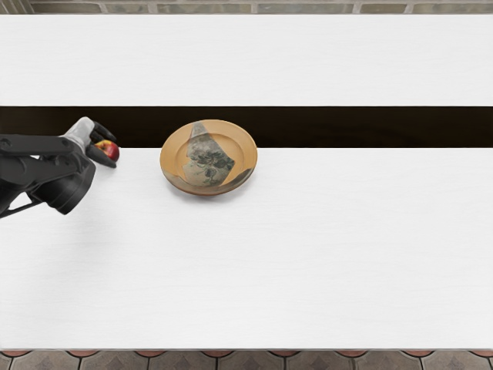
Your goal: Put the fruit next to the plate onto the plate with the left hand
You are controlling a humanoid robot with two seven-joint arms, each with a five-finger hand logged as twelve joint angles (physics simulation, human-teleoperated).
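Now, step: fruit gripped, transfer pending
Left hand (pixel 87 142): curled around fruit (pixel 108 149), left of plate (pixel 170 153)
Next: carry right over plate, release

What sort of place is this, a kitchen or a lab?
Likely a simulated kitchen or dining room: a long white table, a painted plate on it, floor tiles along the bottom edge. The robot's left hand holds a fruit beside the plate.
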